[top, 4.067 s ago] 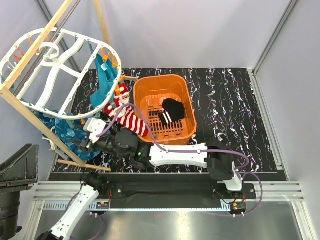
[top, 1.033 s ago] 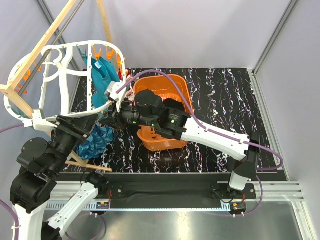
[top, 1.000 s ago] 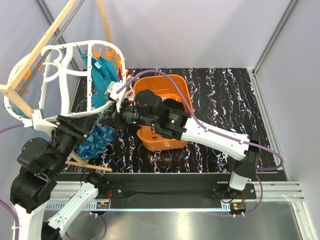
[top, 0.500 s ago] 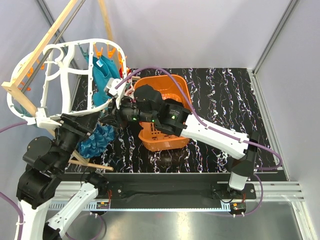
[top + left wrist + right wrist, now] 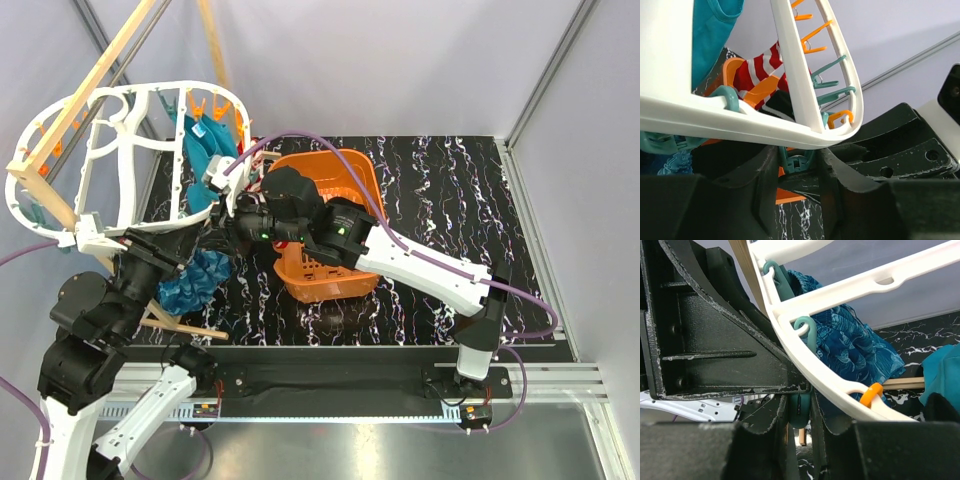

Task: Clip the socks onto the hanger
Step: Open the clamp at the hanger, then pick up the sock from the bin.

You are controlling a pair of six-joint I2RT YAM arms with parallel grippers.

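The right hand (image 5: 800, 415) pinches narrowly on a teal peg (image 5: 801, 407) beneath the hanger (image 5: 840, 291) rim; the left hand (image 5: 796, 167) straddles another, grip unclear. The striped sock (image 5: 756, 70) lies beyond that rim: squeeze the peg fully open before feeding the cuff in.

Socks (image 5: 756, 69): we log one striped patch behind the hanger (image 5: 715, 112); its rim and rib cover the rest.
Basket (image 5: 372, 185): from above, the right arm (image 5: 420, 265) hides much of its inside.
Hanger: cut by the left and top edges in the left wrist view.
Right gripper (image 5: 800, 416): a teal peg (image 5: 801, 405) sits clamped between its fingers, lower end in view.
Left gripper (image 5: 797, 187): we cannot tell whether its fingers touch anything.
Wooden frame (image 5: 88, 80): runs off the top edge.
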